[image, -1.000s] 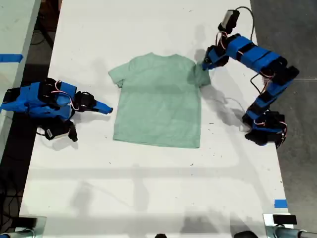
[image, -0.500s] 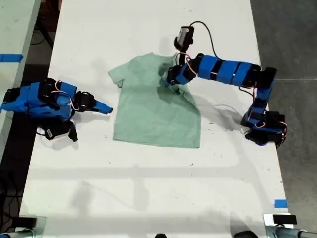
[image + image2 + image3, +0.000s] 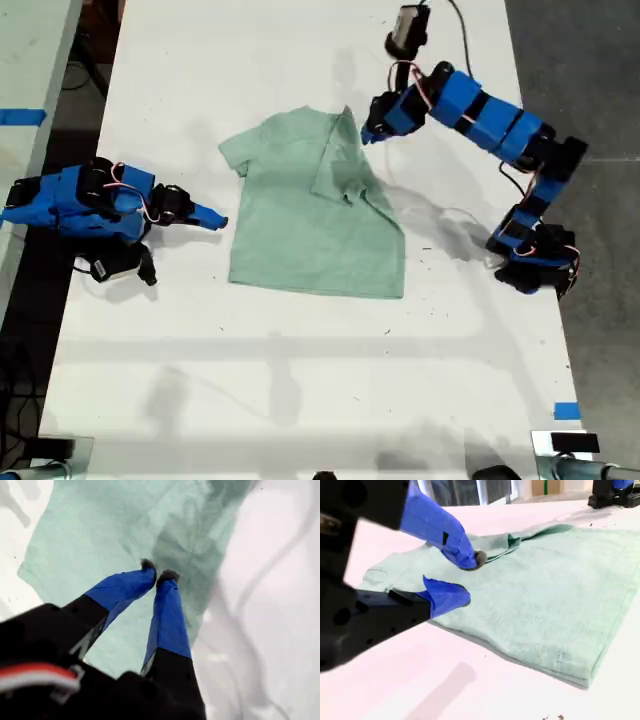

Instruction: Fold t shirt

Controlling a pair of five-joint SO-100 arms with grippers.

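Here, on the white table (image 3: 300,380): the t shirt (image 3: 310,230), pale mint, neck toward the far edge and hem toward the near edge, midway between the two blue arms. Lies mostly flat. On the exterior view's right, sleeve and shoulder turned over onto the chest, leaving a slanted fold edge from the collar down toward the right side seam. On the exterior view's left, sleeve spread out flat on the table.

At the exterior view's right, far side: my first gripper (image 3: 372,130), raised just beyond the folded shoulder and apart from the cloth. From its own camera, my first gripper (image 3: 158,571) hanging above the t shirt (image 3: 100,525), tips close with only a thin slit between them, nothing pinched. Below them, the darker folded layer beside bare table.

At the exterior view's left: my second gripper (image 3: 215,217), low on the table and pointing at the shirt's left side, just short of its edge. From its own camera, my second gripper (image 3: 469,577) with jaws clearly parted and empty, and the t shirt (image 3: 560,595) stretching away behind them, the turned-over layer bunched at the far end.

Near the table's near right corner in the exterior view, a small patch of blue tape (image 3: 566,411).
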